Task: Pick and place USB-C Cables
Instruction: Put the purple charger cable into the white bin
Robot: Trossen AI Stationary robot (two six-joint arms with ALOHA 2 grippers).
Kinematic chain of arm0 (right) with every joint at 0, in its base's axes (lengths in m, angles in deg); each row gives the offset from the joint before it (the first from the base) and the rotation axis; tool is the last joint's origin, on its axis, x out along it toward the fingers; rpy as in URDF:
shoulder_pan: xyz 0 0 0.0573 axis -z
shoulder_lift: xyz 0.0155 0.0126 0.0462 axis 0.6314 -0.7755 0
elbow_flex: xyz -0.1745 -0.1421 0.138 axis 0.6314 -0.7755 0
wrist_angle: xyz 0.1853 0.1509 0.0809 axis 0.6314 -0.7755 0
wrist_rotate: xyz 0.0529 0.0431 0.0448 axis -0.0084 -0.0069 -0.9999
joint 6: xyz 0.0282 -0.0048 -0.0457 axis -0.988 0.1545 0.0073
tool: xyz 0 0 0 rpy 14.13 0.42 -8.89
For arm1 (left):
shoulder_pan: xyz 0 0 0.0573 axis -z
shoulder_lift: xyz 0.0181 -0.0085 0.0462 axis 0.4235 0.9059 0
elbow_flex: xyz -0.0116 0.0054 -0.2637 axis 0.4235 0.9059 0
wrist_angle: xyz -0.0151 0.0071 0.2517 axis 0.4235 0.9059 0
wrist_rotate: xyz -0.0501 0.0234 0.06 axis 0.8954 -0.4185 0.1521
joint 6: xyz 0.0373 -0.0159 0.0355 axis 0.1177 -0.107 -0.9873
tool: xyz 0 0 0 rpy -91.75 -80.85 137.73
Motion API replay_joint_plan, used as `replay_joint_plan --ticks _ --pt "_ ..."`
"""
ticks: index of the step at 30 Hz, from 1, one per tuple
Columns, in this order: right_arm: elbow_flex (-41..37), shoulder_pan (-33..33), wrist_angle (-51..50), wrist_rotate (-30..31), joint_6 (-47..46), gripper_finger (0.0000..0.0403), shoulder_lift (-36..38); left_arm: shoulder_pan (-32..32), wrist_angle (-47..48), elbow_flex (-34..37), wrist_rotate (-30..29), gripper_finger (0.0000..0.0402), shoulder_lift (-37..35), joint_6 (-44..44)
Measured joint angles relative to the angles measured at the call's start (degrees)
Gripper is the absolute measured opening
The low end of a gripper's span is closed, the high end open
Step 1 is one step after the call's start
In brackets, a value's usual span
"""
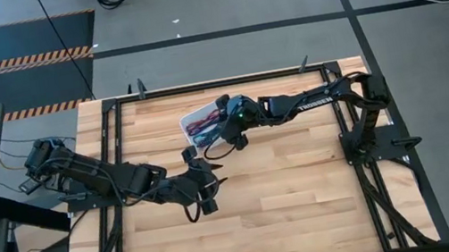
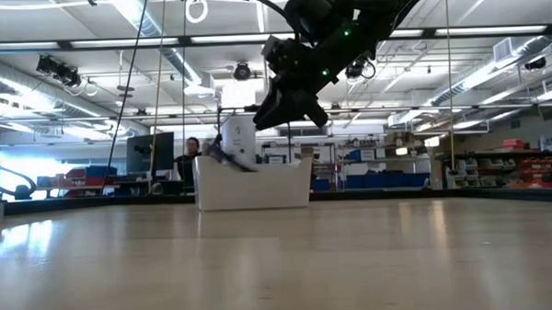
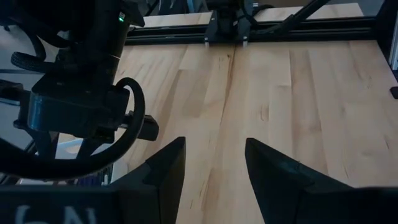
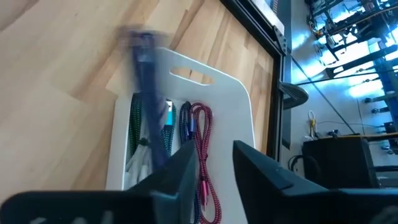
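Note:
A white tray (image 1: 193,124) sits on the far middle of the table. In the right wrist view it holds green (image 4: 134,124), teal (image 4: 169,127), purple (image 4: 185,121) and dark red (image 4: 202,134) cable bundles. Another purple cable (image 4: 144,81) shows blurred over the tray's edge. In the low view a dark end (image 2: 223,150) sticks up over the tray's wall (image 2: 254,188). My right gripper (image 4: 214,165) hovers open above the tray (image 2: 293,104). My left gripper (image 3: 214,168) is open and touches nothing. It waits high over the table's middle (image 1: 207,187), nearer than the tray.
A black metal frame (image 1: 218,83) runs around the wooden table top. Bare wood (image 1: 290,197) spreads across the near and right parts of the table. The right arm's wrist (image 3: 81,93) shows close ahead of my left gripper. A person (image 2: 192,156) stands far behind the table.

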Motion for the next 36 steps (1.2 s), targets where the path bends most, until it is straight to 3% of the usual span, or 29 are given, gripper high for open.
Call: replay_joint_plan --ticks 6,12,16,22,36 --pt "0.0 0.02 0.39 0.45 -1.81 0.015 0.02 0.0 0.01 0.0 0.0 0.0174 0.0 0.03" --pt "0.0 0.13 0.7 2.63 -3.63 0.0153 0.02 0.0 0.03 -0.02 0.0 0.0174 0.0 0.03" --pt "0.0 -0.91 -1.64 -3.0 -5.95 0.0148 0.04 0.0 0.12 -0.02 0.0 0.0174 0.0 0.03" --pt "0.0 -4.17 -7.27 -17.98 -13.31 0.0147 -0.24 0.07 0.54 -0.02 0.11 0.0174 0.0 0.03" --pt "0.01 -6.72 6.25 -10.38 -16.46 0.0147 -12.28 0.44 0.88 -0.07 0.17 0.0174 0.04 0.95"
